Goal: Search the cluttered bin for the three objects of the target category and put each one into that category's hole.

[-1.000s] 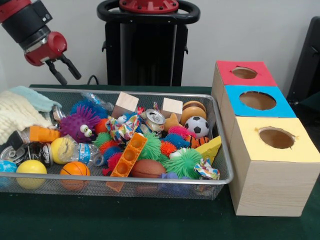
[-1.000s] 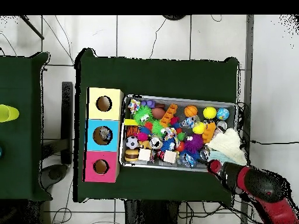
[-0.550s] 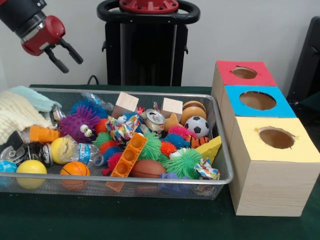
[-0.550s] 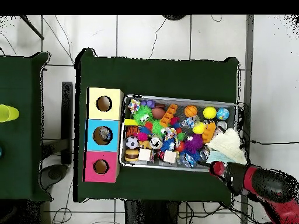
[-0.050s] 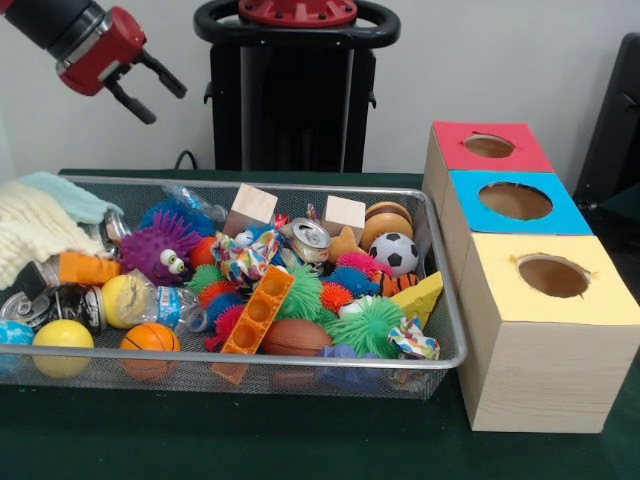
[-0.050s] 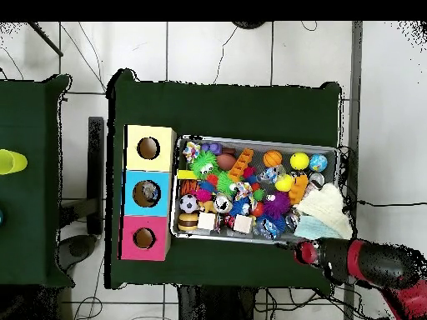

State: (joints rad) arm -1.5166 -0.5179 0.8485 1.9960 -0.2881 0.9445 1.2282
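Observation:
My gripper (image 5: pixel 160 96) hangs open and empty, high above the far left corner of the wire mesh bin (image 5: pixel 300 360). In the overhead view my gripper (image 6: pixel 293 247) sits just outside the bin's rim (image 6: pixel 250 238). The bin is full of toys: a soccer ball (image 5: pixel 394 253), a mini basketball (image 5: pixel 150 338), a yellow ball (image 5: pixel 62 334), a purple spiky creature (image 5: pixel 160 246), an orange perforated block (image 5: pixel 259 309), two wooden cubes (image 5: pixel 251 205) and a crushed can (image 5: pixel 310 237). Beside the bin stand three boxes with round holes: red (image 5: pixel 489 146), blue (image 5: pixel 515 201), yellow (image 5: pixel 552 276).
A cream knitted cloth (image 5: pixel 30 230) hangs over the bin's left end in the front view. Crumpled plastic bottles (image 5: pixel 160 304) and a yellow foam wedge (image 5: pixel 420 296) lie among the toys. A second green table (image 6: pixel 29 179) with a yellow cup (image 6: pixel 8 161) stands apart in the overhead view.
My gripper has risen and swung rightwards in the front view, staying open. Nothing in the bin has moved.

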